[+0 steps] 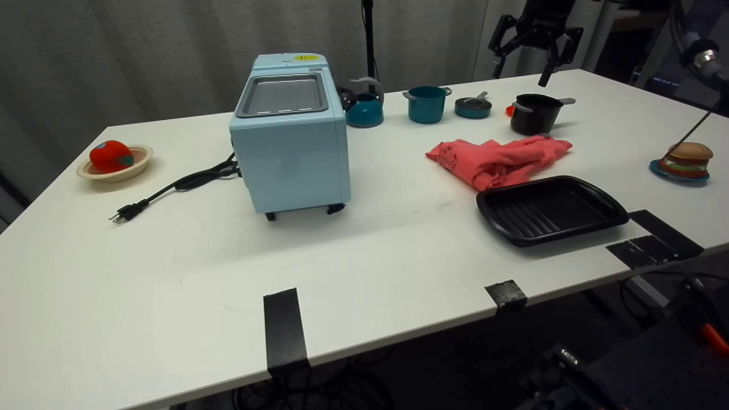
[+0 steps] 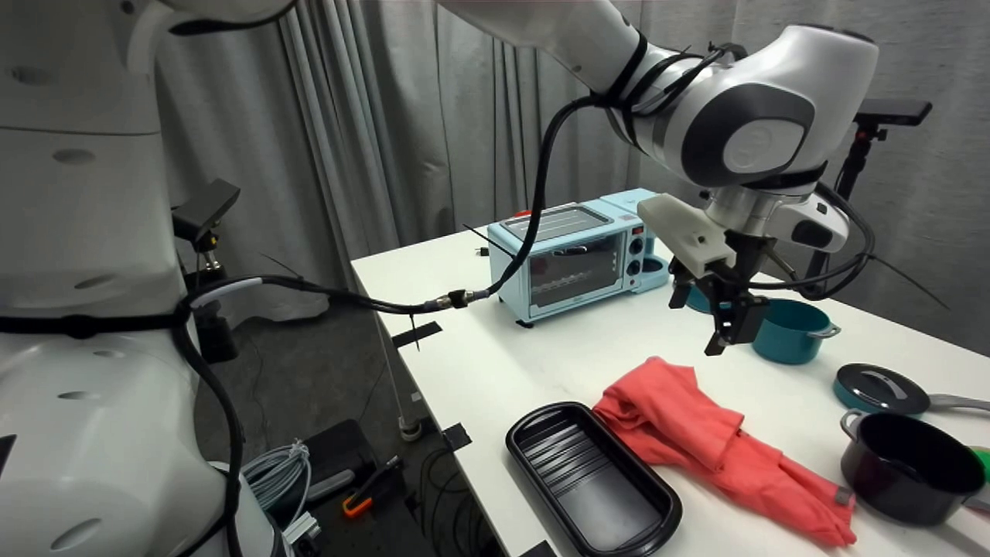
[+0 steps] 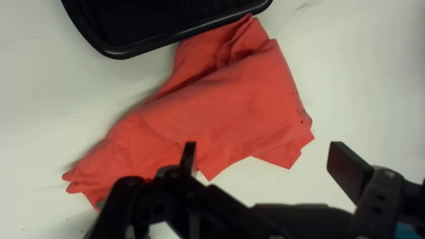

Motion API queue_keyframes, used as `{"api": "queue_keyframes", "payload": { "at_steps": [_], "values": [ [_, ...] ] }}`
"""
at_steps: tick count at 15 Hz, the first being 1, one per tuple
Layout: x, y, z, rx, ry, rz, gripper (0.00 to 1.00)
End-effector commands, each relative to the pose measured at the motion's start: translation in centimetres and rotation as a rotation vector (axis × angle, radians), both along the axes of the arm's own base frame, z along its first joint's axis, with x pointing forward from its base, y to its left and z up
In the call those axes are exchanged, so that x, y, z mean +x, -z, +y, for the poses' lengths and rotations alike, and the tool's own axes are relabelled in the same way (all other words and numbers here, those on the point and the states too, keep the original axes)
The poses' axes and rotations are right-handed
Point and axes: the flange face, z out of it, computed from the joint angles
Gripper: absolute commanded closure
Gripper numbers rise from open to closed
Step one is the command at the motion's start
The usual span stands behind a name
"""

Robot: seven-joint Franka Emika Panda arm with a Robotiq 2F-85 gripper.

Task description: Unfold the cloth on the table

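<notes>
The red cloth was seen folded over and creased on the white table, its wider end met by the rim of the black tray. Just beside its narrower end, the black pot was set. Above the table, apart from the cloth, the gripper was held with its jaws spread wide. Farther out, a teal pot, a lidded pan and a light-blue toaster oven were seen in both exterior views. In an exterior view, a red round object was held by a cream bowl, and a burger was borne by a teal plate
</notes>
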Motion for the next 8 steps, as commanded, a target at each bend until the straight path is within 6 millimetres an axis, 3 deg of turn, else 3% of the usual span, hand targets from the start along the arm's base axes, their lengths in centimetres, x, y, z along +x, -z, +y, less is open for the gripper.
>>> {"api": "queue_keyframes", "payload": {
  "at_steps": [1,8],
  "values": [
    [-0.1,1.3,-0.5,0.008,0.011,0.003,0.0],
    [-0.3,9.2,-1.4,0.009,0.044,0.065,0.0]
  ]
}}
